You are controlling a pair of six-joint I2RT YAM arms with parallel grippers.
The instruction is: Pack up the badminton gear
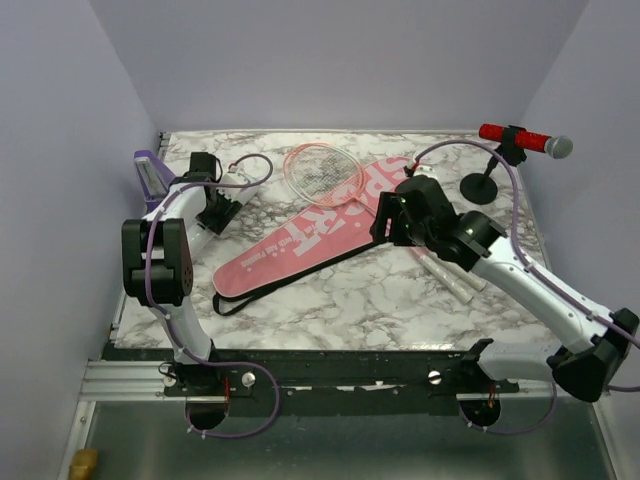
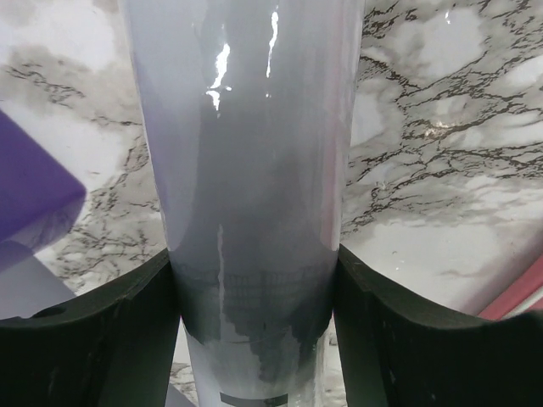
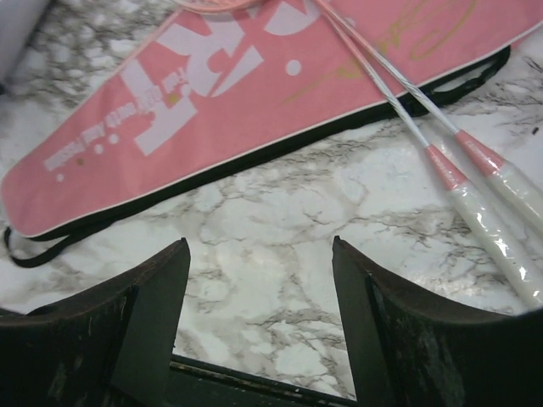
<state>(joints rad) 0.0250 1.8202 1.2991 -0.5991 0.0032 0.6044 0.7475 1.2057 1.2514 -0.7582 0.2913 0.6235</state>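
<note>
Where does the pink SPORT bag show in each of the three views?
Top external: pink bag lies diagonally, mid-picture.
Left wrist: only a pink edge at lower right, probably it.
Right wrist: across the upper half.
Shared landmark: marble tabletop.

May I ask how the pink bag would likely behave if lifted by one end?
The pink bag lies flat like thin fabric, so it would probably droop. Its loose black strap might dangle and snag.

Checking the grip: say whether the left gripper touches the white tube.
Touching. Left wrist view shows the left gripper, fingers pressed on both sides of the white tube.
</note>
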